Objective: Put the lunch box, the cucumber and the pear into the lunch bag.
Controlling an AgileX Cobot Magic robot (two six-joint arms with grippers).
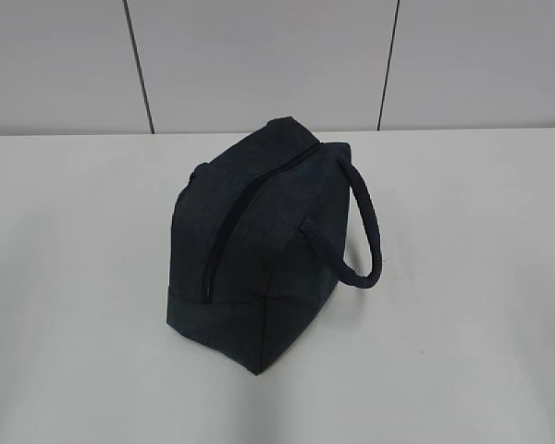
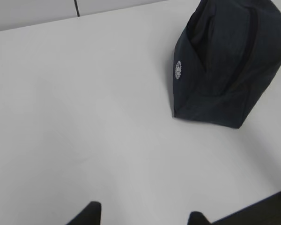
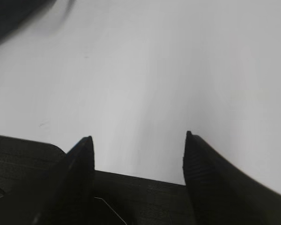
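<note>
Lunch bag (image 1: 268,250) sits zipped mid-table; box, cucumber, pear nowhere visible. Left gripper (image 2: 143,216) hangs spread and empty near the bag, right gripper (image 3: 138,150) likewise. Risk: soft fabric slides under a one-handed zipper tug.

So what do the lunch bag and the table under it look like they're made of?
The lunch bag looks like dark navy woven fabric, matte: faint weave texture, soft creases, padded loop handle, and a zipper along the top. The table looks like a smooth white laminate or painted board with a slight sheen; the exact material can't be told.
</note>
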